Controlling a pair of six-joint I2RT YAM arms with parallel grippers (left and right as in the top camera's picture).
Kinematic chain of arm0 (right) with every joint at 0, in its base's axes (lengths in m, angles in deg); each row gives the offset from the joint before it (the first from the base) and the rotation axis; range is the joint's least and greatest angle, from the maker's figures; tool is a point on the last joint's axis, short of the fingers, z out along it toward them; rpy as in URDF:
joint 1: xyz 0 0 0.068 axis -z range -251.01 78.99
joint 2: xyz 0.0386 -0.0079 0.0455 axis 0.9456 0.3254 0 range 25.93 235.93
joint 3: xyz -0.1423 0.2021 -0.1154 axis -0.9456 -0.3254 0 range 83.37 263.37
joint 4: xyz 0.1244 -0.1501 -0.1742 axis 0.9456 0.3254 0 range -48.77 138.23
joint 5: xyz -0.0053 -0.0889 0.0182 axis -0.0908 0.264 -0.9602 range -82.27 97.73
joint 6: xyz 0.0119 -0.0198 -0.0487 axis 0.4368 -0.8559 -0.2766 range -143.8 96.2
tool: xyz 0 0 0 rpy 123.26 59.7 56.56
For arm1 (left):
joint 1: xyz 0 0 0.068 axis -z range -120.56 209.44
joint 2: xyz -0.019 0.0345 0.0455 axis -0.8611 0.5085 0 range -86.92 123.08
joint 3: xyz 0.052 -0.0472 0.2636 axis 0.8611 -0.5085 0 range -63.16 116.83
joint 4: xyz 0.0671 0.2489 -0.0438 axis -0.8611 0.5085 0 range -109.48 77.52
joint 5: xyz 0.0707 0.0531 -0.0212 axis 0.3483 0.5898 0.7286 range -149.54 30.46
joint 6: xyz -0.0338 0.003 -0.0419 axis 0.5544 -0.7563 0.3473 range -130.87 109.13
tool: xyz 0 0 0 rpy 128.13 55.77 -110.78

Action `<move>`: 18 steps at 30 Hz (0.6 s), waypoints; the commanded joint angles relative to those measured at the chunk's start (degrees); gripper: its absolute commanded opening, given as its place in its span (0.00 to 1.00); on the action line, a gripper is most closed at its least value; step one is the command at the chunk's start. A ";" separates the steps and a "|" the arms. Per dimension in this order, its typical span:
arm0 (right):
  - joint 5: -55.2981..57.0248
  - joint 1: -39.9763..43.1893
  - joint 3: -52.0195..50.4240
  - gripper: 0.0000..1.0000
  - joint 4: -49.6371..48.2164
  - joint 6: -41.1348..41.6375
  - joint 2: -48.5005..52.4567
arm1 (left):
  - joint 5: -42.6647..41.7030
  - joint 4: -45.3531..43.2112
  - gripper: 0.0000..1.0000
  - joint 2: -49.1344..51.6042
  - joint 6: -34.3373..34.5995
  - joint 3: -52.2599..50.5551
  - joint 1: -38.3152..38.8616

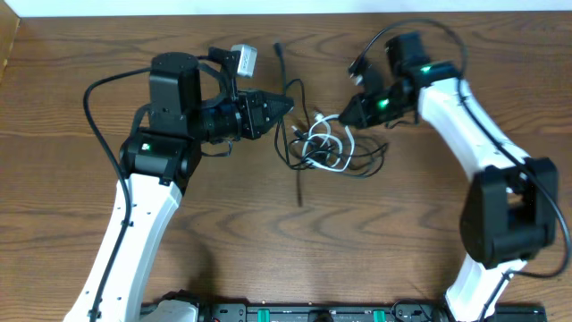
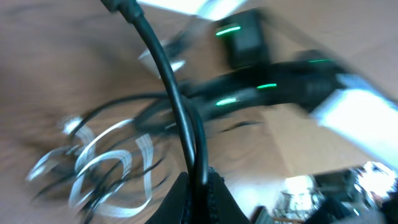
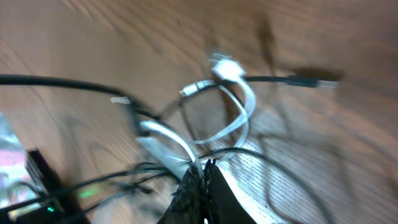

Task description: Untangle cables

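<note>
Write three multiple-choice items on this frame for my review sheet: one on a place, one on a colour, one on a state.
1. Where does the tangle of cables lie?
A. beside the left arm's base
B. behind the right arm's elbow
C. between the left gripper and the right gripper

2. What colour is the flat looped cable in the tangle?
A. white
B. red
C. yellow

3. What is the left gripper's state?
A. wide open
B. shut on a black cable
C. out of every view

Answers:
1 C, since the overhead view shows both sets of fingertips pointing in at the heap from either side.
2 A, as the white cable shows its loops in both wrist views.
3 B, as the left wrist view shows the cable pinched between closed fingers.
</note>
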 commanded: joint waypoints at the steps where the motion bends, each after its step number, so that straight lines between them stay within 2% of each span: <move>1: -2.64 1.27 5.09 0.01 2.10 -0.46 -7.63 | 10.32 3.02 0.08 1.62 -0.59 0.98 0.13; 6: -2.62 2.34 8.83 0.01 4.79 -0.46 -15.65 | 22.23 7.52 0.09 3.52 -0.57 0.94 0.13; 8: -2.62 2.69 10.34 0.01 5.35 -0.37 -18.71 | 25.83 8.61 0.17 4.46 -0.57 0.94 0.13; 11: -2.56 3.15 12.79 0.01 6.10 0.48 -22.88 | 28.50 9.40 0.34 5.86 -0.57 0.94 0.13; 13: -2.38 3.37 14.45 0.01 6.43 1.31 -25.16 | 29.70 9.62 0.41 6.67 -0.57 0.94 0.13; 17: 0.20 3.50 15.96 0.01 7.21 3.87 -28.13 | 29.83 9.66 0.41 7.69 -0.57 0.94 0.13; 18: 1.22 3.50 15.96 0.01 7.87 4.57 -28.26 | 29.81 9.64 0.35 7.72 -0.57 0.94 0.13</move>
